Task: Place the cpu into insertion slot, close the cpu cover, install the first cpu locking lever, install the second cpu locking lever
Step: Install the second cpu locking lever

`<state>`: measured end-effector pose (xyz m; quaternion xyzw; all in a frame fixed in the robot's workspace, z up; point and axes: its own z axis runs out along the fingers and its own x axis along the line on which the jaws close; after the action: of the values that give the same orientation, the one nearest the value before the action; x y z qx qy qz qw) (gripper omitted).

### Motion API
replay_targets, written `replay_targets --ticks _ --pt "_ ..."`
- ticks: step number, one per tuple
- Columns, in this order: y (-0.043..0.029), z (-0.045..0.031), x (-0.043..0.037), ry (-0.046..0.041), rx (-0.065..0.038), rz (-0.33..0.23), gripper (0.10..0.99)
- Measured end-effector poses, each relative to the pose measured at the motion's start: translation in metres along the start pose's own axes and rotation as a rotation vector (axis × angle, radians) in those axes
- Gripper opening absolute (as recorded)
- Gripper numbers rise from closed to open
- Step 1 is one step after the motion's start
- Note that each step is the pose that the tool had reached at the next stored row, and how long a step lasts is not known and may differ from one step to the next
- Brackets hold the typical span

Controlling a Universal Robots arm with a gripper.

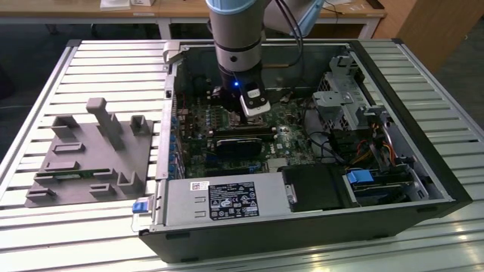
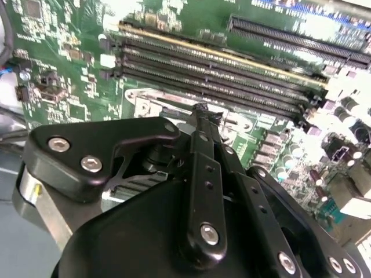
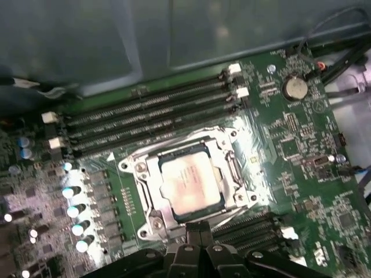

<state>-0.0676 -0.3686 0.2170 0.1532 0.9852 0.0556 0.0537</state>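
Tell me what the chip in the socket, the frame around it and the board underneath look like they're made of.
The chip looks like dull silver-grey metal on top: it gives a soft, blurred glare. The frame around it seems to be bright bare metal, thin and stamped, with sharp glints. The board looks like green lacquered circuit laminate, glossy, with fine printed marks. The gripper sits at the frame's edge.

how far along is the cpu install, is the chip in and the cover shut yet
Done: the square silver-grey cpu sits in the silver-rimmed insertion slot, and the thin silver cpu cover appears to lie flat around it. In hand: the black gripper is down at the socket's edge. Whether the locking levers are latched cannot be told.
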Motion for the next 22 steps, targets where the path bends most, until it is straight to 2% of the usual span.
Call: replay_targets --ticks 6,8,13,16,18,22 --pt "-0.0100 -0.0006 0.0004 0.0038 -0.013 0.001 0.102" --pt "-0.0133 -0.0008 0.0009 0.0069 -0.024 0.003 0.102" --pt "-0.0203 0.0004 0.0029 0.0217 -0.071 0.009 0.102" --pt "-0.0258 0.0023 0.0027 0.0268 -0.088 0.011 0.102" --pt "-0.0290 0.0032 0.0030 0.0316 -0.102 0.012 0.102" --pt "-0.0337 0.0044 0.0049 0.0439 -0.141 0.017 0.102"
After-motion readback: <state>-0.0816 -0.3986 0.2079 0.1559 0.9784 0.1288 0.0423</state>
